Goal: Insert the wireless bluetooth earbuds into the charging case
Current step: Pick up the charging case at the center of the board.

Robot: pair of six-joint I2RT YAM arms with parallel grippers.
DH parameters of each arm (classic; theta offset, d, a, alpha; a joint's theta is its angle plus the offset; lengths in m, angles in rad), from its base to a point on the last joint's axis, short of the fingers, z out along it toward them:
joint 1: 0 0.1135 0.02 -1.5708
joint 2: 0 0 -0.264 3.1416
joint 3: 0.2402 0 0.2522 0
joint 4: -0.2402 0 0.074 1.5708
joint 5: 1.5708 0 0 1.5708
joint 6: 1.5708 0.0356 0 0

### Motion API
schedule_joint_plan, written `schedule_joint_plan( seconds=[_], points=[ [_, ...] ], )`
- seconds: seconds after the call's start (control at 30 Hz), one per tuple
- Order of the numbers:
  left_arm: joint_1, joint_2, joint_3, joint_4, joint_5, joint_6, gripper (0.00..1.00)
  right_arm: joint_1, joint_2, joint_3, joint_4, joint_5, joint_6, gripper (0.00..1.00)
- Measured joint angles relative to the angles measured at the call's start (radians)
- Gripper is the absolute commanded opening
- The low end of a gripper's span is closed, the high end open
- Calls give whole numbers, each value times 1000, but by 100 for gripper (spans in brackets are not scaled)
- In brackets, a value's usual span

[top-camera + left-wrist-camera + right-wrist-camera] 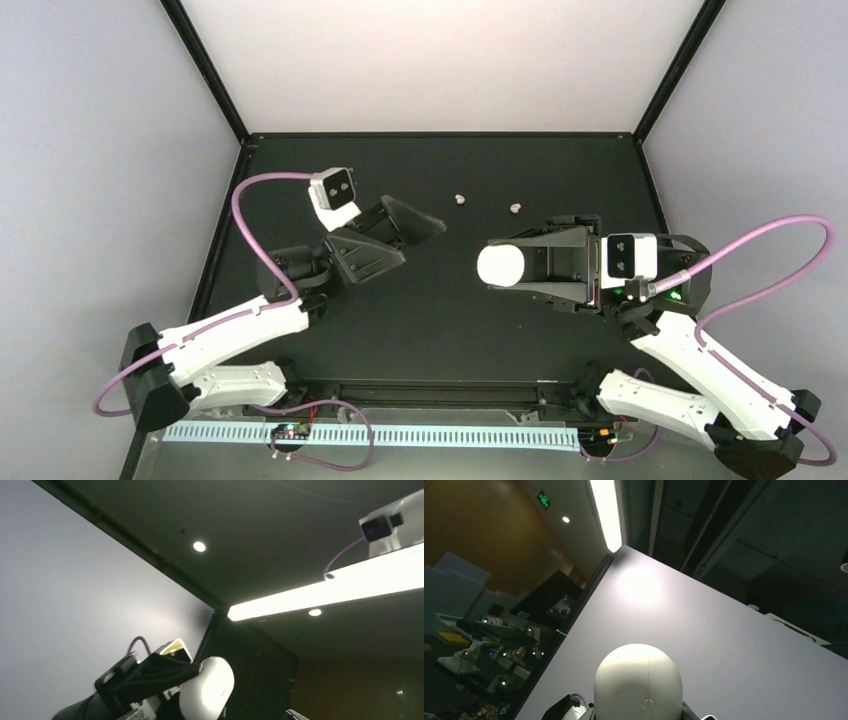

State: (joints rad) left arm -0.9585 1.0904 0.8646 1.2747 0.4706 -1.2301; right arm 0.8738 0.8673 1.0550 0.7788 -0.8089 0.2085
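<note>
The white charging case (502, 264) is lifted off the black table (420, 330), closed, with my right gripper (508, 267) shut on its sides. In the right wrist view the case (638, 677) fills the lower middle and shows its lid seam and a small latch. Two tiny pale earbuds (460, 199) (516, 208) lie on the table behind the case. My left gripper (415, 226) hovers left of the case, jaws apart and empty, pointing right. The left wrist view sees the case (207, 687) with a black finger (155, 675) of the right gripper against it.
Grey walls enclose the table on the left (100, 200), back and right. A black frame rail (440, 135) runs along the far edge. Purple cables (760, 235) loop from both wrists.
</note>
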Motion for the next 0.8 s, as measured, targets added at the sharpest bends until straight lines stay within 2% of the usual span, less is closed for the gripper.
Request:
schedule_joint_plan(
  seconds=[0.3, 0.8],
  points=[
    [2, 180, 149, 87, 61, -259, 60, 0, 49, 17, -29, -31, -57, 20],
    [1, 229, 148, 111, 69, -398, 47, 1, 88, 22, -49, 25, -173, 20]
  ],
)
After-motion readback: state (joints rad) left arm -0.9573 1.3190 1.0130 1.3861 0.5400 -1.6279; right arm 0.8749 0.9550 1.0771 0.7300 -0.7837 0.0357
